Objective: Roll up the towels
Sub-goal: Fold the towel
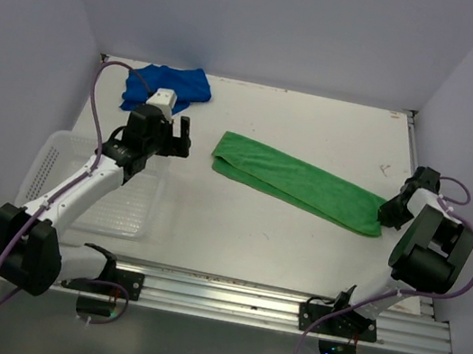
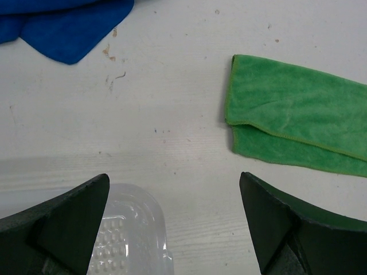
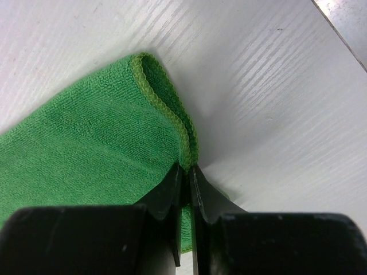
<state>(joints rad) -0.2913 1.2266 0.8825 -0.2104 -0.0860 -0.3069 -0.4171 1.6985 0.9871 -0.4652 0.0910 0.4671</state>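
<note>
A green towel (image 1: 299,184) lies folded into a long strip across the middle of the table, running from upper left to lower right. My right gripper (image 1: 389,211) is shut on the strip's right end; in the right wrist view the two fingers (image 3: 172,189) pinch the stitched edge of the green towel (image 3: 97,132). A blue towel (image 1: 168,87) lies crumpled at the back left. My left gripper (image 1: 181,138) hovers open between the two towels, nothing between its fingers (image 2: 74,215); the blue towel (image 2: 69,26) and the green towel's left end (image 2: 287,114) show ahead of it.
A white perforated basket (image 1: 61,172) sits at the near left, under the left arm; its corner (image 2: 129,240) shows below the left gripper. Grey walls enclose the table on three sides. A metal rail (image 1: 269,306) runs along the near edge.
</note>
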